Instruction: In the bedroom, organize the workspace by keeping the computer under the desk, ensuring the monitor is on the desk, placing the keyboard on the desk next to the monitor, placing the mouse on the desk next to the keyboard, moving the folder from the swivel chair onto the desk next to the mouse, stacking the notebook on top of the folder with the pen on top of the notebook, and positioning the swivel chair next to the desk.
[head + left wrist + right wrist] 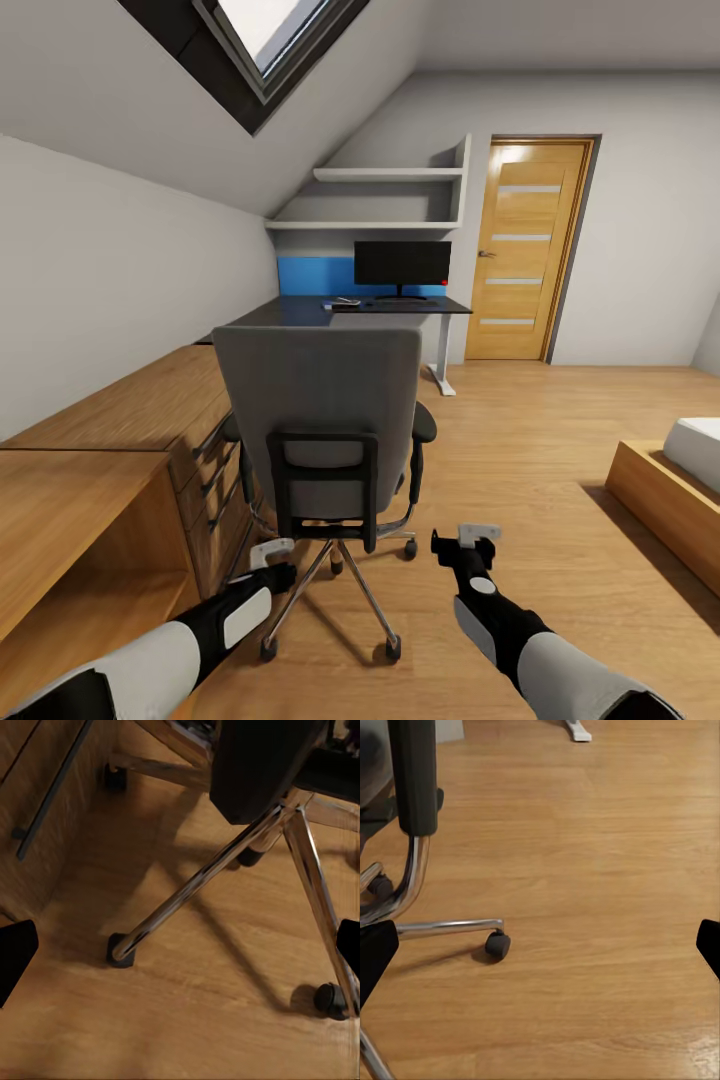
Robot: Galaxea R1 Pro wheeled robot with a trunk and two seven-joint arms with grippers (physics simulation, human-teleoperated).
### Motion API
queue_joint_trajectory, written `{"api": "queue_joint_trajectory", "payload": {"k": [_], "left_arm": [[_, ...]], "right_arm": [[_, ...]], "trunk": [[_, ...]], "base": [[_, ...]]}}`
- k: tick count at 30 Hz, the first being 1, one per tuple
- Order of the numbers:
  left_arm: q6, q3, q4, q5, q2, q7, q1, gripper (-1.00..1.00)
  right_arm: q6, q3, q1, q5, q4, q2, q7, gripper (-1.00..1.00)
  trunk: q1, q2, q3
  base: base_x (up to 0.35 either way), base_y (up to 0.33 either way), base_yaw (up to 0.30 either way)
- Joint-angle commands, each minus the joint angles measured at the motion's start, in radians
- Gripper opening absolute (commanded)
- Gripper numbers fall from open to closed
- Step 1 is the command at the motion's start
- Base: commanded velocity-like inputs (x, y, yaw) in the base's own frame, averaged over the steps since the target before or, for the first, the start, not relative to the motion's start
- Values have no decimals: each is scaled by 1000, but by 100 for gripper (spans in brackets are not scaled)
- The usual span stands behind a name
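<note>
The grey swivel chair point(318, 400) stands right in front of me with its back toward me; its chrome base point(202, 874) and a castor point(497, 944) show in the wrist views. Behind it is the black-topped desk point(290, 313), with the black monitor point(402, 266) upright on it. Small items point(345, 302) lie in front of the monitor, too small to name. Folder, notebook, pen, keyboard, mouse and computer are hidden or out of view. My left gripper point(275, 562) point(180, 952) hangs open near the chair base. My right gripper point(463, 540) point(540, 949) is open over bare floor.
A light-wood drawer chest point(130, 420) runs along the left wall, close to the chair. An oak door point(528, 250) is at the back right, and a bed corner point(680, 470) juts in at the right. Wood floor point(520, 420) lies between chair and bed.
</note>
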Motion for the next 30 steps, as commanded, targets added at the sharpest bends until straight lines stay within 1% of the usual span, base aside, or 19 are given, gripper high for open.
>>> {"api": "queue_joint_trajectory", "payload": {"k": [1, 4, 9, 10, 18, 19, 20, 23, 30], "left_arm": [[5, -2, -7, 3, 0, 8, -3, 100], [10, 11, -24, 4, -4, 7, -10, 100], [6, 14, -30, 3, -4, 2, -11, 100], [4, 15, -31, 3, -1, 0, -12, 100], [0, 11, -24, 3, 3, -2, -12, 100], [-9, 10, -17, 3, 3, -3, -12, 100], [-44, 9, -2, 3, 3, -3, -12, 100], [-77, 8, 7, 4, 2, -3, -12, 100], [-98, 5, 14, 5, -2, -3, -12, 100]], "right_arm": [[1, 8, -4, -10, 1, 0, -4, 100], [13, 9, -13, -15, 10, 2, 1, 100], [10, 15, -15, -12, 43, 7, 4, 100], [-1, 18, -16, -11, 62, 10, 5, 100], [-32, 19, -15, -10, 83, 24, 12, 100], [-36, 19, -15, -9, 90, 27, 19, 100], [-40, 19, -15, -8, 103, 32, 33, 100], [-42, 18, -15, -7, 114, 34, 42, 100], [-44, 19, -14, -6, 127, 42, 48, 100]], "trunk": [[0, 0, -1], [0, 0, -1], [0, 0, -1], [0, 0, -1], [0, 0, -1], [0, 0, -1], [0, 0, -1], [0, 0, -1], [0, 0, -1]], "base": [[0, 0, 0], [0, 0, 0], [0, 0, 0], [0, 0, 0], [0, 0, 0], [0, 0, 0], [0, 0, 0], [0, 0, 0], [1, 0, 0]]}}
